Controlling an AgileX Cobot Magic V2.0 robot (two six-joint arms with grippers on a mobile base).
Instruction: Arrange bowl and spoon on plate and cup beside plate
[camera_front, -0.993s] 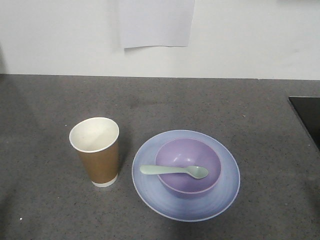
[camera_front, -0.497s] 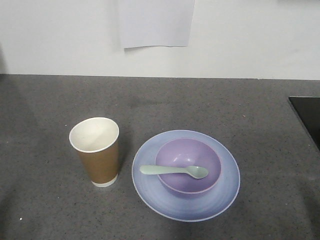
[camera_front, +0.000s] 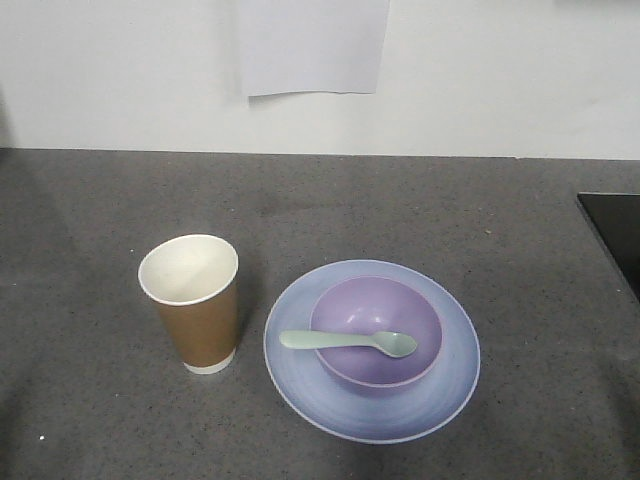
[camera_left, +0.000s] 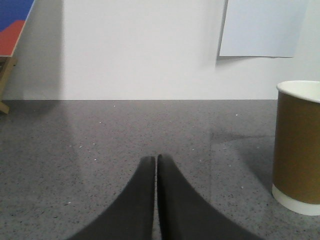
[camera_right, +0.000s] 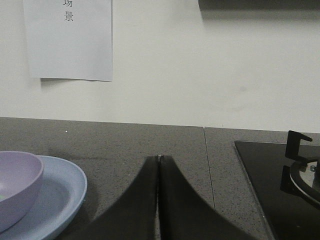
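Up-left of the right gripper's (camera_right: 159, 159) closed, empty jaws, one sheet of paper (camera_right: 68, 39) on the wall reads "場景". Left of those jaws one bowl (camera_front: 376, 332) sits on one plate (camera_front: 455, 385), one spoon (camera_front: 348, 342) lying across the bowl. Right of the left gripper's (camera_left: 156, 159) jaws, also pressed together on nothing, one cup (camera_left: 298, 146) stands upright beside the plate.
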